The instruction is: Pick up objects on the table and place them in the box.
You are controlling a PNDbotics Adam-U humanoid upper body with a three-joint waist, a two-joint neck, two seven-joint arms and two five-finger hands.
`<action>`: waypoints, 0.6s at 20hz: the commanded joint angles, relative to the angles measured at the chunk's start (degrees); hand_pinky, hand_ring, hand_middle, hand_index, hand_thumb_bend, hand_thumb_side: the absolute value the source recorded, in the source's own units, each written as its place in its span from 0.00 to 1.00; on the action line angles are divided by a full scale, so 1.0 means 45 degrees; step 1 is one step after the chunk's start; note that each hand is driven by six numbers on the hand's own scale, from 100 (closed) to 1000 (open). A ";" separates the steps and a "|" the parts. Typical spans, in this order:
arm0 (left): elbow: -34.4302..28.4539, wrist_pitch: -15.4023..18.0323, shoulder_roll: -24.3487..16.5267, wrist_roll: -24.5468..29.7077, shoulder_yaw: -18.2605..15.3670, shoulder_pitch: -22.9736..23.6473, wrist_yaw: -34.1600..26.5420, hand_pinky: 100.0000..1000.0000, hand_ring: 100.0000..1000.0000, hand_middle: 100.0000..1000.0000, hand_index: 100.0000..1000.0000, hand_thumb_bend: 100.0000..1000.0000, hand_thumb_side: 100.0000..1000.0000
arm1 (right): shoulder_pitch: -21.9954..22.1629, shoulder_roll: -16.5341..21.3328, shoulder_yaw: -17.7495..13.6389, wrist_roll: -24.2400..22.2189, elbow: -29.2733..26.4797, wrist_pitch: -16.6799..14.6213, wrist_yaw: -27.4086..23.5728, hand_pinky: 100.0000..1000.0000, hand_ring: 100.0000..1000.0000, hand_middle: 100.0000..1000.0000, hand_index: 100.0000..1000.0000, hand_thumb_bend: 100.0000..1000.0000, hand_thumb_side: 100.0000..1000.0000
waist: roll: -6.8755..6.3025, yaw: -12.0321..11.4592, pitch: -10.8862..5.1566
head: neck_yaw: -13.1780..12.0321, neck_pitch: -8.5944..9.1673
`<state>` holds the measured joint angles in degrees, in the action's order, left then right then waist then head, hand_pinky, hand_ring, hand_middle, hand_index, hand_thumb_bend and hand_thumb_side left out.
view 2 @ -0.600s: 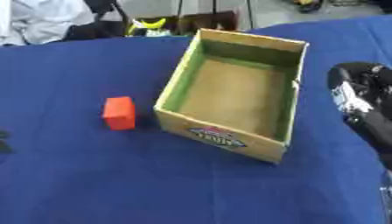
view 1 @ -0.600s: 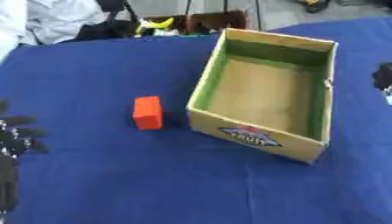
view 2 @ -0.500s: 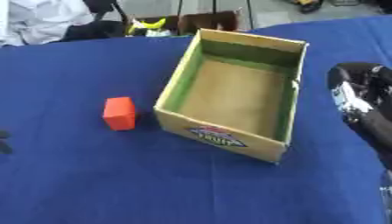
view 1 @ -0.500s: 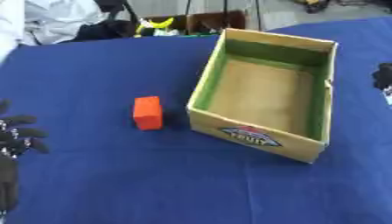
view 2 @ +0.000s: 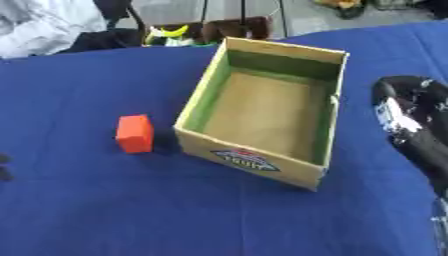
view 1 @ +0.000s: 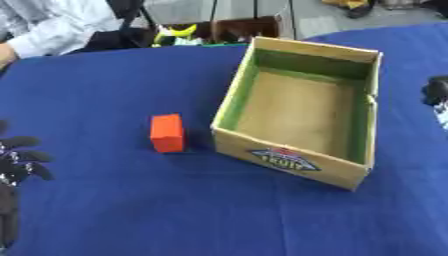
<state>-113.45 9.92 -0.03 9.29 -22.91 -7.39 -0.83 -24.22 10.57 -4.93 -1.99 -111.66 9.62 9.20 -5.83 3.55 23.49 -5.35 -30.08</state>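
In the left eye view, a bench (view 1: 131, 210) covered with a blue cloth fills nearly the whole frame, and an open cardboard box (view 1: 302, 155) with green inner walls stands right of centre, turned a little askew, with a printed label on its near outer wall. An orange block (view 1: 167, 132) sits on the cloth just beside the box's left wall, apart from it, left of the frame's centre. The left hand (view 1: 16, 162) shows at the lower left edge, black, with its fingers spread and relaxed, holding nothing and well apart from the block. At the right edge only a dark bit of the right hand shows, too little to tell how its fingers stand. In the right eye view, the same box sits at the middle of the frame with nothing inside it, and the block lies to its left, in the middle left of the frame. The right hand (view 2: 411, 122) comes in at the right side, just beside the box's right wall, black with pale patches; it has hold of nothing that shows, and I cannot tell how far open it is
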 commanded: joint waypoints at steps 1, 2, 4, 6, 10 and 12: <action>-0.0254 0.0305 -0.0683 -0.0074 -0.0209 0.0099 0.0242 0.33 0.50 0.58 0.92 0.64 1.00 | -0.0117 0.0275 -0.0079 -0.0020 -0.0192 -0.0005 0.0019 0.83 0.77 0.46 0.68 0.16 0.43 | 0.0026 -0.0017 -0.0279 | 0.0106 0.0227; -0.0254 0.0570 -0.1114 -0.0159 -0.0271 0.0157 0.0545 0.33 0.50 0.59 0.91 0.70 1.00 | -0.0106 0.0282 -0.0079 -0.0019 -0.0187 -0.0005 0.0021 0.83 0.77 0.46 0.68 0.16 0.43 | 0.0017 -0.0029 -0.0302 | 0.0134 0.0218; -0.0254 0.1253 -0.2239 -0.0456 -0.0395 0.0216 0.1561 0.35 0.52 0.61 0.91 0.75 1.00 | -0.0068 0.0297 -0.0071 -0.0026 -0.0174 -0.0003 0.0026 0.83 0.77 0.46 0.68 0.16 0.43 | -0.0012 -0.0045 -0.0354 | 0.0179 0.0170; -0.0254 0.1718 -0.3403 -0.0791 -0.0409 0.0133 0.2891 0.37 0.54 0.65 0.90 0.78 1.00 | -0.0022 0.0314 -0.0059 -0.0043 -0.0162 0.0001 0.0033 0.83 0.77 0.46 0.68 0.16 0.43 | -0.0054 -0.0041 -0.0403 | 0.0189 0.0121; -0.0005 0.1959 -0.5524 -0.0648 0.0068 -0.0439 0.5518 0.40 0.57 0.70 0.91 0.80 1.00 | 0.0025 0.0326 0.0006 -0.0117 -0.0149 0.0002 0.0038 0.83 0.77 0.46 0.68 0.16 0.43 | -0.0126 0.0000 -0.0492 | 0.0138 0.0068; 0.0397 0.1984 -0.6294 -0.0322 0.0362 -0.0828 0.6224 0.38 0.56 0.72 0.90 0.80 1.00 | 0.0033 0.0328 0.0042 -0.0162 -0.0135 -0.0006 0.0043 0.83 0.77 0.46 0.68 0.16 0.43 | -0.0145 0.0036 -0.0532 | 0.0104 0.0034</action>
<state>-111.78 18.60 -24.46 7.27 -21.72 -10.65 24.73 -23.67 10.94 -4.88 -2.46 -111.62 9.69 9.20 -6.60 3.77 22.38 -4.69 -29.93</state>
